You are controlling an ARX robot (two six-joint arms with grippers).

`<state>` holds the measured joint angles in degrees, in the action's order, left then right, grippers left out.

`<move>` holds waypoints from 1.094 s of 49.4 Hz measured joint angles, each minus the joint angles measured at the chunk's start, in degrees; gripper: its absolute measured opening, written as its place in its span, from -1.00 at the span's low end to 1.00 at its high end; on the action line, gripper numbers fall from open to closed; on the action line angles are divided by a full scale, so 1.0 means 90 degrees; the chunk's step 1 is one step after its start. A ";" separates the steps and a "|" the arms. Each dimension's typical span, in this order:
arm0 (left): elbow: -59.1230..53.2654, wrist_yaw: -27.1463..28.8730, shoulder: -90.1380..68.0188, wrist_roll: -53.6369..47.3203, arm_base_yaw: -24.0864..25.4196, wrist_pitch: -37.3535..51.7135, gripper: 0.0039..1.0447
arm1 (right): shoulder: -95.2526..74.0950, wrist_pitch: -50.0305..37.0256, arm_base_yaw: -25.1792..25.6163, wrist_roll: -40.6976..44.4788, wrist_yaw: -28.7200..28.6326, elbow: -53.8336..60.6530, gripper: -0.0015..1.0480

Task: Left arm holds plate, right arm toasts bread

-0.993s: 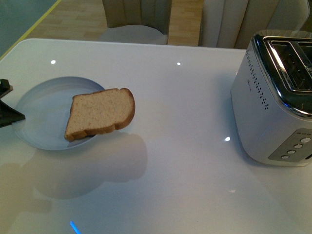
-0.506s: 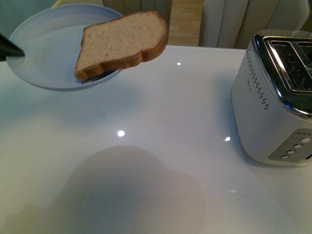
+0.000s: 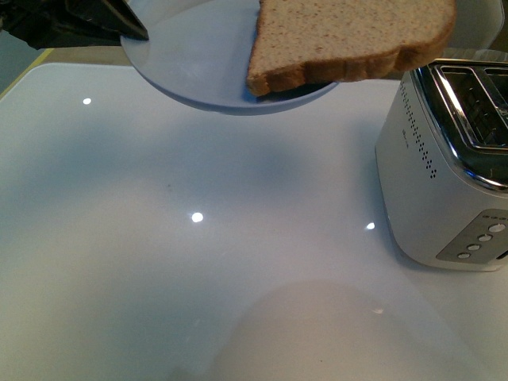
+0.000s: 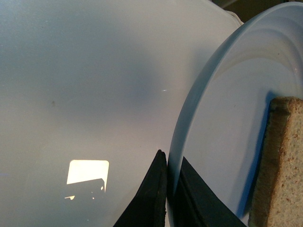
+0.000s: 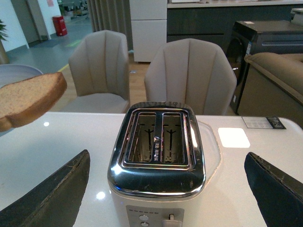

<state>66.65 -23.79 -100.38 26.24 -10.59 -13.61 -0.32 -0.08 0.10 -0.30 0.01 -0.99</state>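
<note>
A: Well, what is cut off or hard to make out?
B: From the front, the left gripper (image 3: 131,28) is seen only as a dark wedge at the top edge. The far parts of the plate (image 3: 198,67) and the bread (image 3: 341,32) are cropped by the frame, and the toaster (image 3: 444,175) is cut off at the side. Of the right gripper (image 5: 166,158), only two dark fingers are shown, in its own wrist view.
A: How are the materials and shapes to be described?
B: The plate is round, shallow, smooth and pale blue-grey, with a low rim. The bread is a light brown, speckled slice with a darker crust and one wavy edge. The toaster is white-bodied with a chrome top, two slots (image 5: 158,137) and a row of small buttons (image 3: 480,238). The table (image 3: 159,278) is glossy white, with lamps mirrored in it.
A: And where is the bread placed relative to the grippers?
B: The plate's rim is pinched between the left gripper's fingers, and the plate is held above the table. The bread is carried on the side of the plate away from that gripper, overhanging the rim towards the toaster. The right gripper's fingers are spread wide with nothing gripped, the toaster is seen beyond them, and the bread is well apart from them
</note>
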 joint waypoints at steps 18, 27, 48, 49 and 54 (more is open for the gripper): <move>0.0032 0.0172 0.0000 0.0204 -0.0449 -0.0073 -0.95 | -0.2973 0.1921 0.0107 -0.2433 -0.1392 -0.1462 0.83; 0.0087 0.0223 0.0000 0.0240 -0.0471 -0.0121 -0.95 | -0.4617 0.0253 -0.0306 -0.3458 -0.1921 -0.2208 0.83; 0.0141 0.0199 0.0000 0.0313 -0.0471 -0.0153 -0.95 | -0.7796 -0.2276 -0.1144 -0.5061 -0.2297 -0.3055 0.83; 0.0141 0.0189 0.0000 0.0321 -0.0471 -0.0151 -0.95 | -0.7885 -0.2336 -0.1188 -0.5119 -0.2297 -0.3075 0.83; 0.0141 0.0143 0.0000 0.0359 -0.0471 -0.0126 -0.95 | -0.8218 -0.2577 -0.1336 -0.5345 -0.2334 -0.3157 0.81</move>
<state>67.92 -22.50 -100.38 29.47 -14.83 -14.74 -74.28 -23.27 -11.92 -48.40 -20.99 -29.41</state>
